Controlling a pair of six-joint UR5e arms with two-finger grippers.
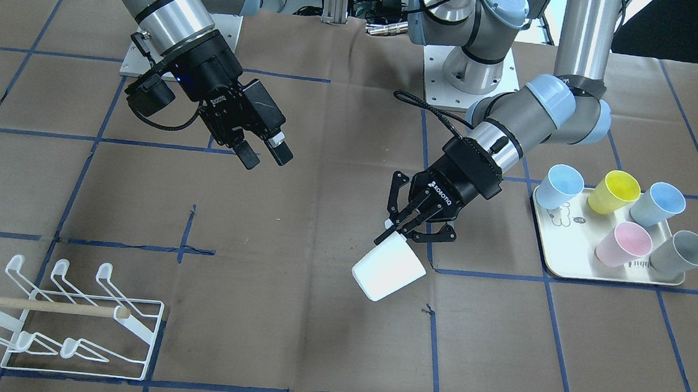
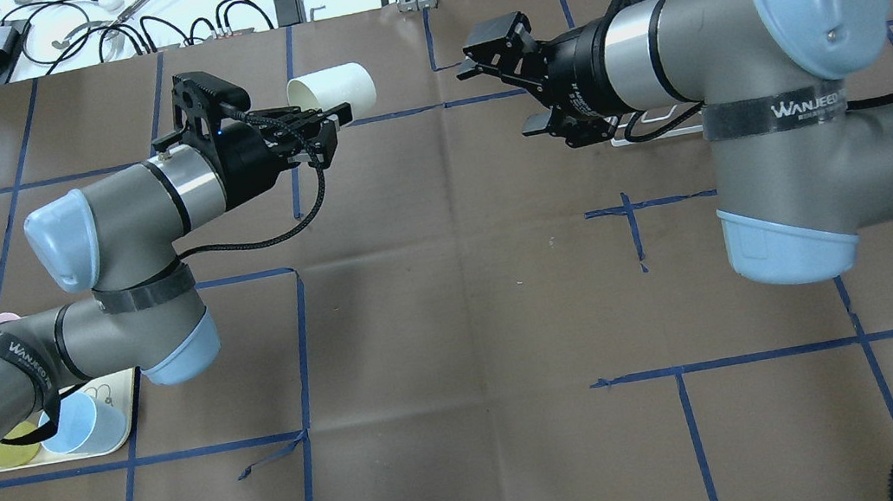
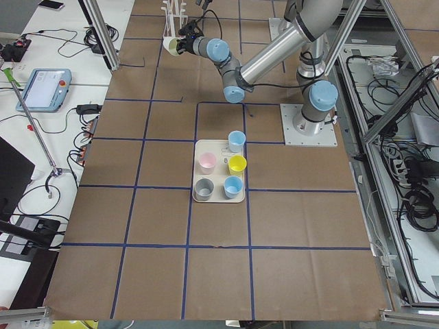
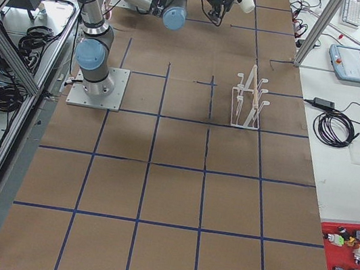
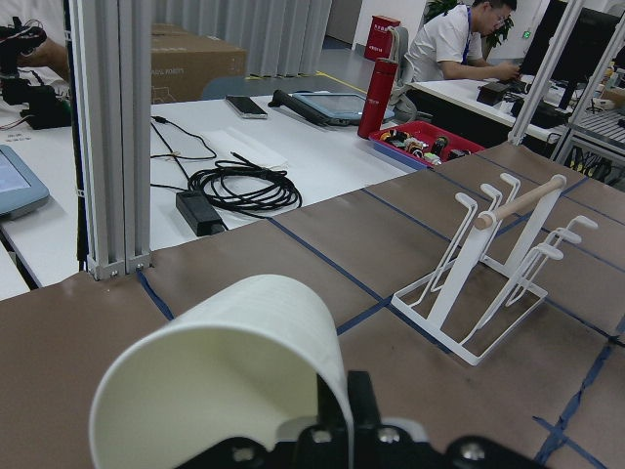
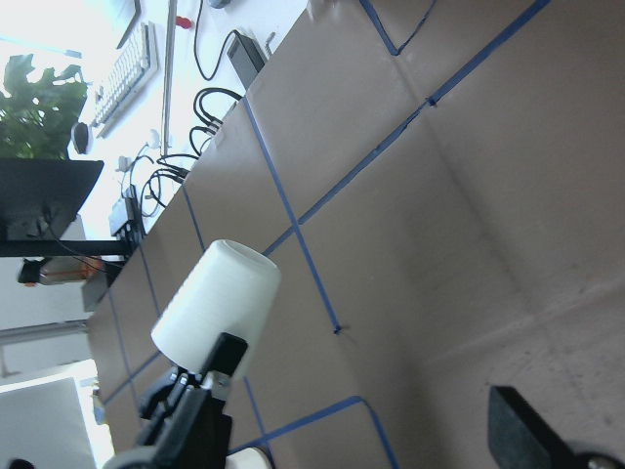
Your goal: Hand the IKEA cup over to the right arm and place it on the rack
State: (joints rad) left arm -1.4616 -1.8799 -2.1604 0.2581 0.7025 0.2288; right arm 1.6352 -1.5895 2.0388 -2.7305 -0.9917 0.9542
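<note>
The left hand (image 1: 397,230) pinches the white IKEA cup (image 1: 387,276) by its rim, aloft toward the counter's (image 1: 311,355) edge opposite the robot. The right hand (image 1: 264,154), spread and empty, should meet the base end squarely and clamp before the left lets go.

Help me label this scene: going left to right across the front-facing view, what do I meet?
white wire rack → right claw, open → white cup, held by the left claw → cream tray holding pastel cups
</note>
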